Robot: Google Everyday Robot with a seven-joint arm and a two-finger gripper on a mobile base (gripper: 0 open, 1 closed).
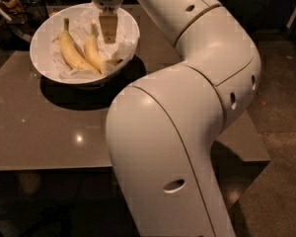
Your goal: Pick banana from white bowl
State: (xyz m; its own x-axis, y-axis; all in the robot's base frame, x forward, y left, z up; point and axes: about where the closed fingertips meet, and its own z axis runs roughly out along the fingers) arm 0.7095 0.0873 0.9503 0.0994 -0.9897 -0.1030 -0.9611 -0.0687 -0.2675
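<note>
The white bowl (41, 51), lined with crumpled white paper, stands at the far left of the brown table (49, 127). Two bananas lie side by side in it. The banana (92, 51) is the shorter, straighter one on the right, with a pale stem pointing away. The longer, curved banana (70, 51) with a greenish stem lies to its left. My gripper (107, 32) points down into the bowl, just right of the banana's stem end and slightly above the paper. It holds nothing that I can see.
My large white arm (187, 107) fills the middle and right of the view and hides much of the table. Dark clutter (15, 4) sits behind the bowl at the top left. The table's front edge (49, 167) is near; the floor (281, 132) lies to the right.
</note>
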